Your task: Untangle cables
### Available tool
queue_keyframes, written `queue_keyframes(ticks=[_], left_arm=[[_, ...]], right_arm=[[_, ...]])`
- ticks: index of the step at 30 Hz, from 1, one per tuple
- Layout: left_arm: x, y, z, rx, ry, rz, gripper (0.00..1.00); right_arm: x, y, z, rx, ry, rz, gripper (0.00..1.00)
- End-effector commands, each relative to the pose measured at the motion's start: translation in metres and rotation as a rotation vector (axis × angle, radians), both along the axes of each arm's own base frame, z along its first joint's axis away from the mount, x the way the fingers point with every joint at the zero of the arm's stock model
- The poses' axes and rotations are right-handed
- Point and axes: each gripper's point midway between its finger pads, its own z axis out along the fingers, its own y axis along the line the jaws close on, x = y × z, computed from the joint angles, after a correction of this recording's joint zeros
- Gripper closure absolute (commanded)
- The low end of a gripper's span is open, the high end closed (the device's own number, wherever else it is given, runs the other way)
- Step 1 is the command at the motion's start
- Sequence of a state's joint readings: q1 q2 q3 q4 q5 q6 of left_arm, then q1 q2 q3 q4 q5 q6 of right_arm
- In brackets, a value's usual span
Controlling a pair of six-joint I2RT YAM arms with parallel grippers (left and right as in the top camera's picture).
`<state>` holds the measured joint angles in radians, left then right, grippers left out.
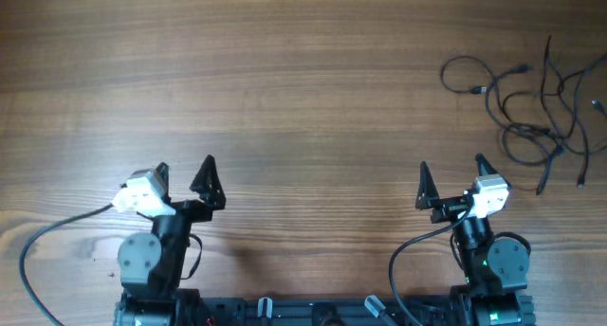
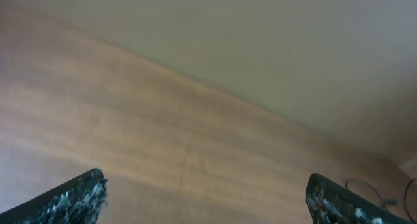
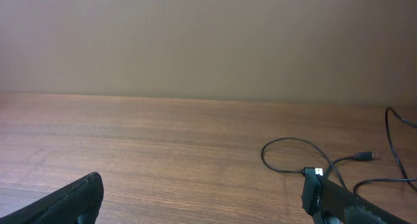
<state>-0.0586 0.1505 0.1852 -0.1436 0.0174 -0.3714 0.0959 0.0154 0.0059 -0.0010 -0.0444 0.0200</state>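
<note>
Two tools stand open over a wooden surface (image 1: 285, 80), and neither holds anything. The left tool (image 1: 185, 165) sits near the front edge on the left side, its dark fingers spread wide and pointing away from the arm bases. The right tool (image 1: 452, 163) sits at about the same depth on the right side, its jaws equally wide apart.

From above, the cables (image 1: 529, 128) lie at the far right of the surface, well apart from both tools and beyond the right one. They are thin black cords spread in loose, overlapping loops, with small pale plug ends poking out at the left and lower right of the bunch. How many cords there are cannot be told.

The left wrist view is blurred. It shows the left tool (image 2: 205, 191) with bare wood between its fingertips, and a bit of the cables (image 2: 374, 193) far off at the lower right corner.

The right wrist view shows the right tool (image 3: 202, 191) likewise over bare wood. The cables (image 3: 355, 157) lie ahead and to its right, one loop and two plug ends showing clearly.
</note>
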Motion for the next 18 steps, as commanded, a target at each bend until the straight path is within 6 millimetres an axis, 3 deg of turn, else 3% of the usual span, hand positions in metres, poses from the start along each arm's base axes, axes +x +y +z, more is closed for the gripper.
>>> queue_keyframes(ticks=[1,6,9,14,18], left_arm=[[-0.002,-0.001,0.013,0.107,-0.120,-0.016,0.00],[-0.008,-0.004,0.038,0.200,-0.312,-0.024,0.00],[-0.008,-0.008,0.040,0.227,-0.365,-0.036,0.00],[-0.005,-0.014,0.024,0.303,-0.326,-0.076,0.00],[-0.002,-0.014,0.000,0.293,-0.223,-0.091,0.00]], right_arm=[[-0.001,0.002,0.003,-0.016,-0.015,0.011,0.00],[-0.001,0.002,0.003,-0.016,-0.015,0.011,0.00],[-0.001,0.002,0.003,-0.015,-0.015,0.011,0.00],[-0.001,0.002,0.003,-0.016,-0.015,0.011,0.00],[-0.001,0.002,0.003,-0.015,-0.015,0.011,0.00]])
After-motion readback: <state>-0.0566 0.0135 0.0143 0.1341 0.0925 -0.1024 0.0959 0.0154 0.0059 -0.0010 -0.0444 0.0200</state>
